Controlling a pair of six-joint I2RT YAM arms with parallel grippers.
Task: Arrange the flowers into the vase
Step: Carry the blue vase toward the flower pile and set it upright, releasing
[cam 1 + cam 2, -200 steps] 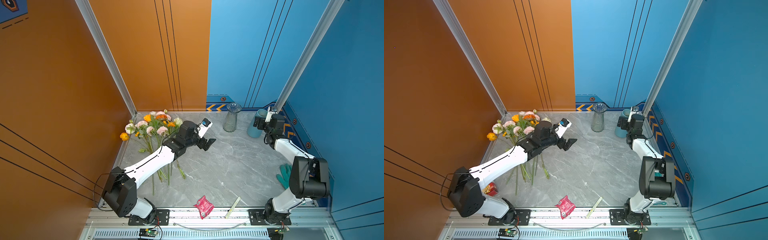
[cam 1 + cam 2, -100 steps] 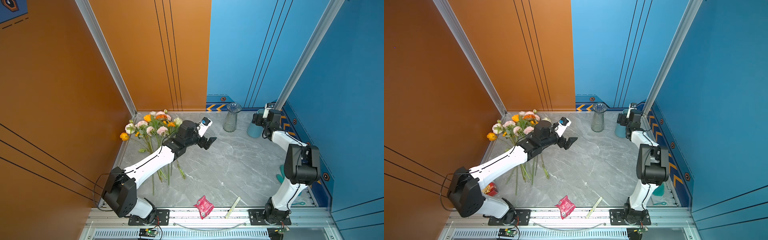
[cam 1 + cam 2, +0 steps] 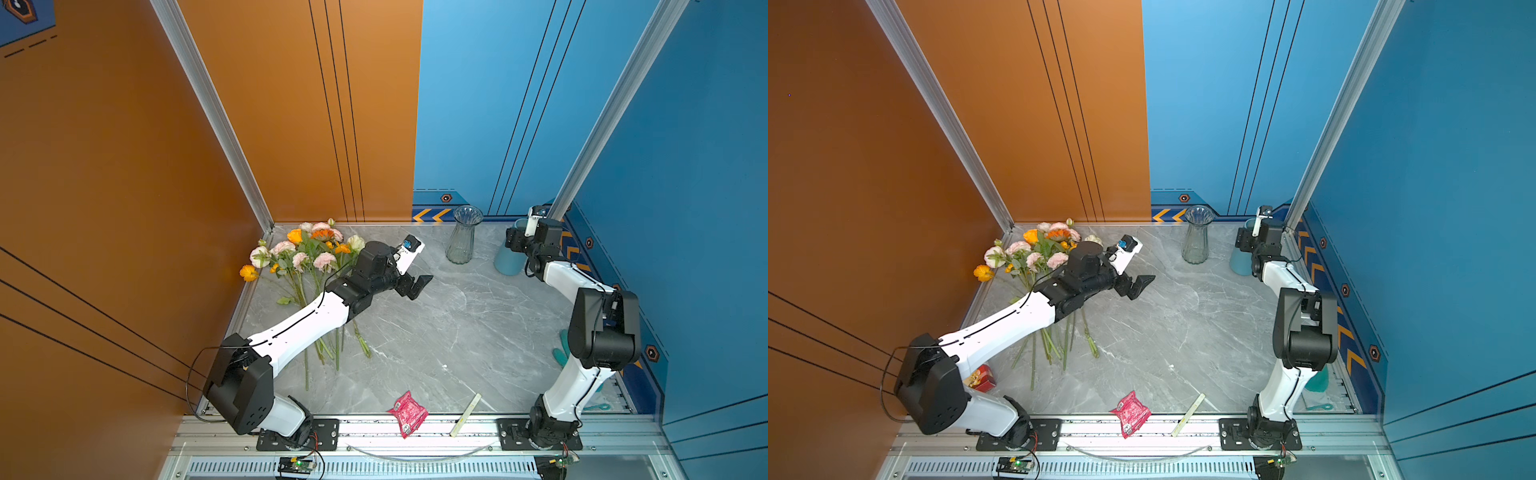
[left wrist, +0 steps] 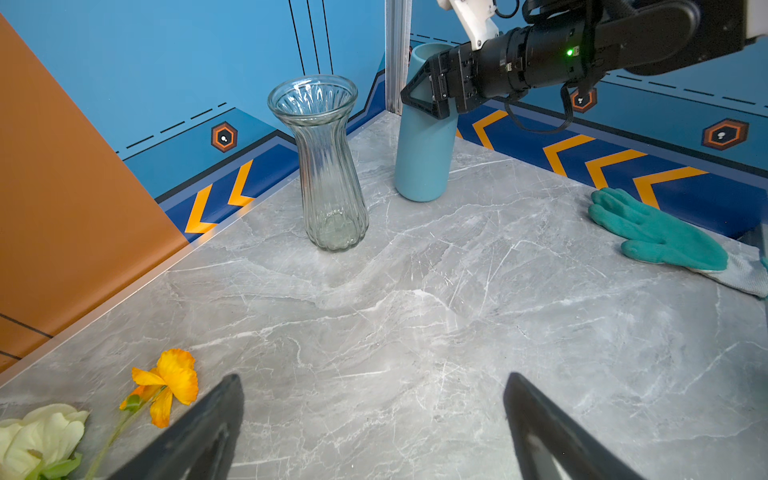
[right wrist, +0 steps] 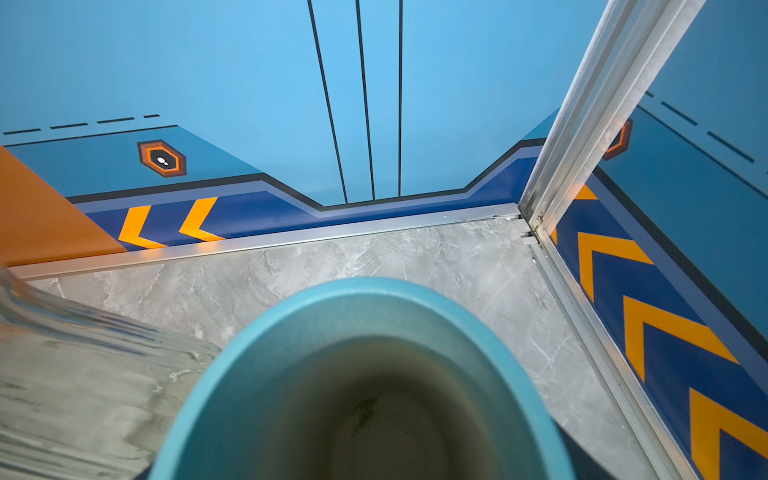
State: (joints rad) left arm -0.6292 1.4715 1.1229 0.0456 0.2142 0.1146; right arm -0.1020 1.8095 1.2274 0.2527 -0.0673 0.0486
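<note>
At far left, the flowers (image 3: 307, 255) lie loose: likely light, soft-bloomed, springy-stemmed; best pinched mid-stem. Left gripper (image 3: 417, 286) gapes empty; right gripper (image 4: 415, 97) at the blue vase (image 4: 422, 166), grip indeterminate.

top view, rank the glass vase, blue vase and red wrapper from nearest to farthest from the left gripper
From the left gripper, in a top view:
1. Glass vase, just beyond it toward the back.
2. Blue vase, farther right, in the back right corner.
3. Red wrapper, at the front edge of the table.
</note>
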